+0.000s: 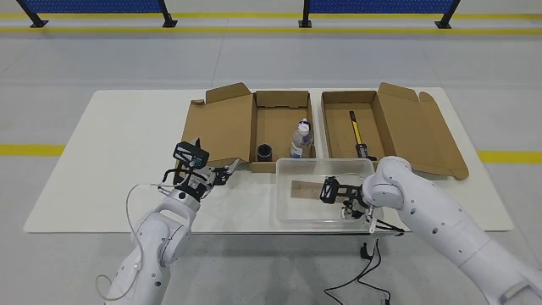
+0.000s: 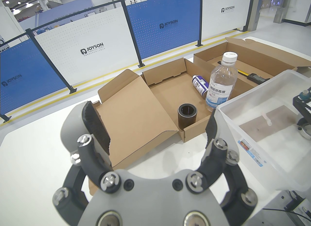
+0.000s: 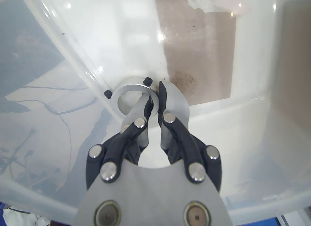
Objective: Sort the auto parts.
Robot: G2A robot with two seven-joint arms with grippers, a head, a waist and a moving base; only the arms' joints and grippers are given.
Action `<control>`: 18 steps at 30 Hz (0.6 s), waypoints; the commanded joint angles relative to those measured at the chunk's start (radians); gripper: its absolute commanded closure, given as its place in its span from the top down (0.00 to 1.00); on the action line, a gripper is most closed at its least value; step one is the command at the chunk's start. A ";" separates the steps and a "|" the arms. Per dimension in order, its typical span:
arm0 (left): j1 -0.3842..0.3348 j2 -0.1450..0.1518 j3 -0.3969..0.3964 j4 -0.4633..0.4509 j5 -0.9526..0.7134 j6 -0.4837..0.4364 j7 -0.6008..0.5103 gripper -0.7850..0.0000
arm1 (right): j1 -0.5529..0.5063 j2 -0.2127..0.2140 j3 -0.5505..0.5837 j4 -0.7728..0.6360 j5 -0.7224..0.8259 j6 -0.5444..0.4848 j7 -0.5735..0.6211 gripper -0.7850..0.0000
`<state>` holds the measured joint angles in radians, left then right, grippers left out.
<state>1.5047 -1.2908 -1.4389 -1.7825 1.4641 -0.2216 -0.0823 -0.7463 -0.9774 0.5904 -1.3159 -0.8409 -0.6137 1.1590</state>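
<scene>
Inside the clear plastic bin point(image 1: 288, 212), at its near corner, my right gripper point(image 3: 155, 99) is shut on the wall of a silver metal ring point(image 3: 121, 92) with two black screws. One finger sits inside the ring, the other outside. A small clear plastic piece point(image 3: 209, 2) lies farther off on the bin floor. My left gripper point(image 2: 150, 125) hangs open over the table left of the bin, holding nothing. The left cardboard box point(image 1: 279, 131) holds a black cylinder point(image 2: 186, 115), a clear bottle point(image 2: 222, 81) and a small can point(image 2: 200, 84). A yellow-handled tool point(image 1: 356, 133) lies in the right box point(image 1: 351, 127).
The two open cardboard boxes, flaps spread outward, stand behind the bin on the white table point(image 1: 110, 161). Cables point(image 1: 368, 263) hang below the table's front edge near the right arm. Bare table lies to the left of the left arm.
</scene>
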 commanded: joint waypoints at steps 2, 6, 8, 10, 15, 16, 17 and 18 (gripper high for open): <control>0.000 0.000 0.000 0.000 0.000 0.000 0.000 1.00 | 0.004 0.004 0.025 -0.022 0.018 0.010 -0.019 0.00; 0.000 0.000 0.000 0.000 0.000 0.000 0.000 1.00 | -0.002 0.018 0.081 -0.063 0.054 0.026 -0.054 0.00; 0.000 0.000 0.000 0.000 0.000 0.000 0.000 1.00 | -0.011 0.028 0.113 -0.092 0.072 0.035 -0.071 0.00; 0.000 0.000 0.000 0.000 0.000 0.000 0.000 1.00 | -0.023 0.038 0.143 -0.124 0.078 0.041 -0.084 0.00; 0.000 0.000 0.000 0.000 0.000 0.000 0.000 1.00 | -0.073 0.064 0.230 -0.183 0.125 0.049 -0.153 0.00; 0.000 0.000 0.000 0.000 0.000 0.000 0.000 1.00 | -0.084 0.069 0.247 -0.193 0.135 0.048 -0.168 0.00; 0.000 0.000 0.000 0.000 0.000 0.000 0.000 1.00 | -0.098 0.073 0.265 -0.200 0.155 0.048 -0.186 0.00; 0.000 0.000 0.000 0.000 0.000 0.000 0.000 1.00 | -0.111 0.077 0.279 -0.205 0.178 0.043 -0.194 0.00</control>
<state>1.5047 -1.2908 -1.4389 -1.7825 1.4641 -0.2216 -0.0823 -0.8426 -0.9047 0.8517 -1.5154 -0.6892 -0.5664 0.9767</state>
